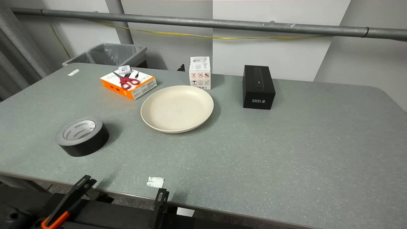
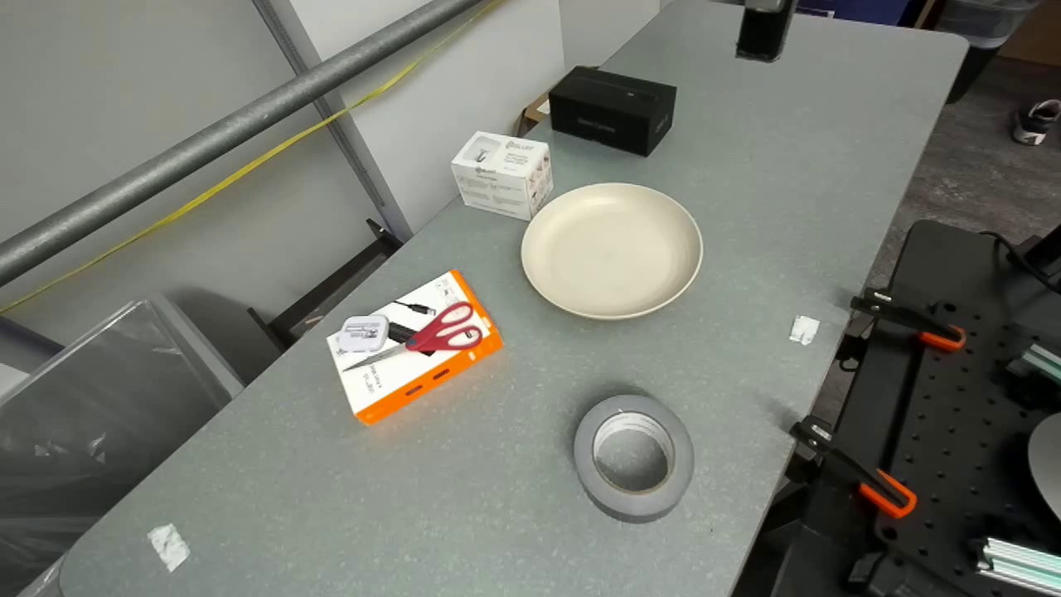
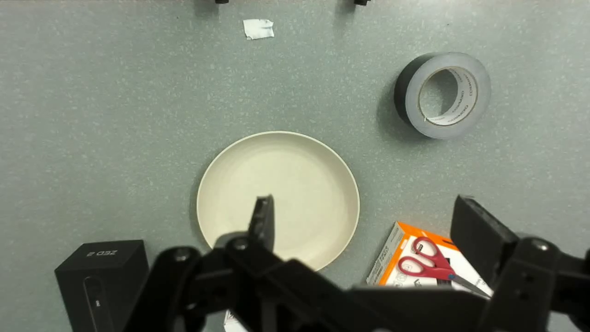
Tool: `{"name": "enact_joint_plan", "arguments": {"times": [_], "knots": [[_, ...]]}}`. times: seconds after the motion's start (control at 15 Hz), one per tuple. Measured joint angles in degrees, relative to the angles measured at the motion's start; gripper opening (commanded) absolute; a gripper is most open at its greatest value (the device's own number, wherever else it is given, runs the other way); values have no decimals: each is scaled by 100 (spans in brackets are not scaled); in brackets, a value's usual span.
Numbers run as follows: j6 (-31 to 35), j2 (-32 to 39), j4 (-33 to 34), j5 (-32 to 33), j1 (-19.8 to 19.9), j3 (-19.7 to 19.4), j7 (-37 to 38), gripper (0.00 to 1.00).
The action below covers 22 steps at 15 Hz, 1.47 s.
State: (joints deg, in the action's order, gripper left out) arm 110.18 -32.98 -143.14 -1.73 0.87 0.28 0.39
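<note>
- The plate [image 3: 286, 180] lies well in from the table edge [image 2: 821, 373] with the clamps [image 2: 854, 468].
- In the wrist view the gripper [image 3: 364, 212] stands wide apart, one finger over the plate, one over the orange-white box [image 2: 419, 373].
- Tabletop separates plate and tape roll [image 1: 83, 147], whose core apparently reads "COSIMIXO".
- White box [image 2: 503, 174] just beside the plate; print too fine.
- On the orange-white box: "USB", red scissors [image 2: 425, 336].
- Black box [image 1: 259, 87], farther off: "ZED 2".

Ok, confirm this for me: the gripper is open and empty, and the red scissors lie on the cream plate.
Not quite: both exterior views show the red scissors on the orange-and-white box, not the cream plate. The gripper is indeed open and empty.
</note>
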Motion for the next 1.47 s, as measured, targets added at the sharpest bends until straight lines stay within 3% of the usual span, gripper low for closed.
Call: {"name": "enact_joint_plan", "arguments": {"times": [0.2,0.67,0.87,1.47], "knots": [[221,253,-63,-17,-33,142,13,100],[2015,1881,-619,289,-429,951,166,100],[2138,2242,-556,374,-495,1001,218,100],[2274,2374,-539,340,-527,985,218,100]]}}
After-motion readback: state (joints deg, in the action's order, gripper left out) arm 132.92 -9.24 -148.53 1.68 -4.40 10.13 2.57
